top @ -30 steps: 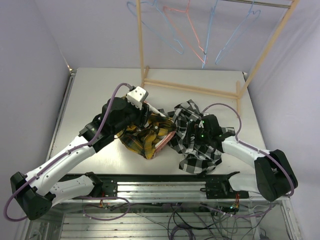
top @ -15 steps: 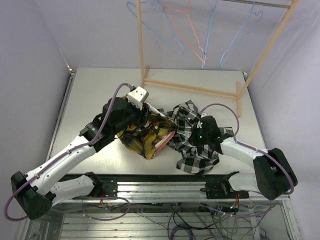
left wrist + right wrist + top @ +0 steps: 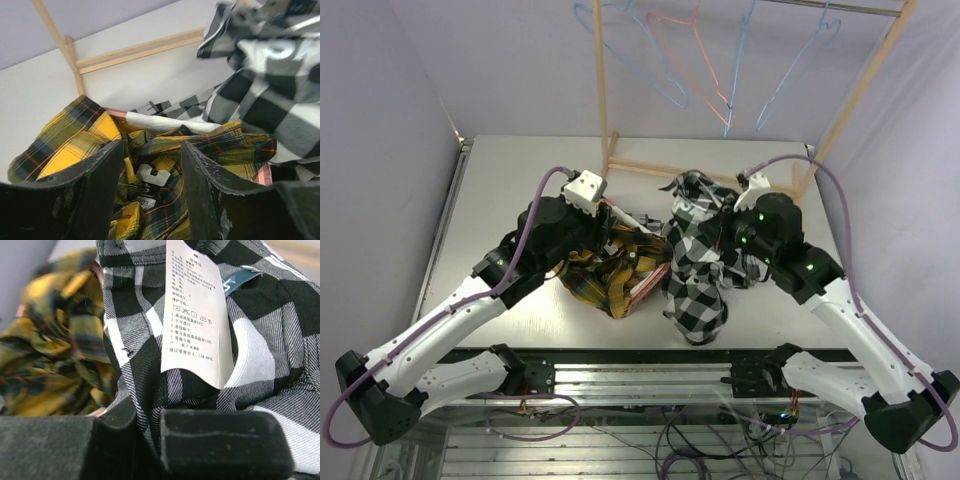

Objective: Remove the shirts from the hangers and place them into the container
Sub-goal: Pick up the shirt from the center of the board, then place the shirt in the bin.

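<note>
The black-and-white checked shirt (image 3: pixel 694 290) hangs in a bunch above the table, just right of the container, with my right gripper (image 3: pixel 718 238) shut on it. In the right wrist view that gripper (image 3: pixel 150 440) pinches the checked cloth (image 3: pixel 125 340) under a white paper tag (image 3: pixel 192 315). The salmon-pink container (image 3: pixel 646 290) holds the yellow-and-black plaid shirt (image 3: pixel 605 275) over a white shirt (image 3: pixel 160 121). My left gripper (image 3: pixel 150 195) stands open over the plaid shirt (image 3: pixel 75 145), holding nothing. Several bare wire hangers, light blue (image 3: pixel 632 55) and pink-red (image 3: pixel 692 60), hang at the back.
The wooden rack has its base bar (image 3: pixel 705 177) on the table behind the shirts and an upright post (image 3: pixel 601 80) at back left. Another post (image 3: pixel 860 95) slants up at the right. Bare table (image 3: pixel 510 190) lies to the left of the container.
My right gripper has shut on the checked shirt and lifted it up and back off the table; the shirt now hangs in a narrow bunch. The left arm has barely shifted.
</note>
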### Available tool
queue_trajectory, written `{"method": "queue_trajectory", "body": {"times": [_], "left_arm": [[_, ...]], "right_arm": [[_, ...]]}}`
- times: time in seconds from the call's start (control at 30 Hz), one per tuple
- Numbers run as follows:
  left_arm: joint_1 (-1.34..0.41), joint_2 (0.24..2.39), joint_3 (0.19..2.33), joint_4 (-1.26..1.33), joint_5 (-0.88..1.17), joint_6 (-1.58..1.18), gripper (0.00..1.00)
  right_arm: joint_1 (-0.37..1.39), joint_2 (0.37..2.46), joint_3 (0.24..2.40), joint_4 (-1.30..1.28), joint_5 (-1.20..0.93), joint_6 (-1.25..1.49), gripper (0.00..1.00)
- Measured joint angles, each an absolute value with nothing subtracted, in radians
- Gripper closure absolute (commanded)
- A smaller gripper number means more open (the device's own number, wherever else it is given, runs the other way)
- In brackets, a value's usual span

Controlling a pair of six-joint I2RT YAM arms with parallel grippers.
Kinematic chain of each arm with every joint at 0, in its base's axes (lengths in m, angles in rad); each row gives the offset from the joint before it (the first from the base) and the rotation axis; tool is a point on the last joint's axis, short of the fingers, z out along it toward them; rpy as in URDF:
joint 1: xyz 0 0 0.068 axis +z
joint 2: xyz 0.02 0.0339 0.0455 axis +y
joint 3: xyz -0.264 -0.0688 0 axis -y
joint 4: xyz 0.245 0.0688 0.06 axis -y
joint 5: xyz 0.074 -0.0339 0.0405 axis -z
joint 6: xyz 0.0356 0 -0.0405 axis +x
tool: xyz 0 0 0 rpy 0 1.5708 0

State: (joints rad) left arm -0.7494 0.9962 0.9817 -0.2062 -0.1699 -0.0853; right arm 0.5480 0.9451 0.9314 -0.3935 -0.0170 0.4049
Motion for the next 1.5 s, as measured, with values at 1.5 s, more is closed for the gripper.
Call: {"method": "queue_trajectory", "body": {"times": [1.5], "left_arm": [[-0.669, 0.802, 0.901, -0.163, -0.488, -0.143, 0.37]], "right_arm": [[0.698, 1.531, 2.314, -0.543, -0.403, 0.347, 1.0]]}}
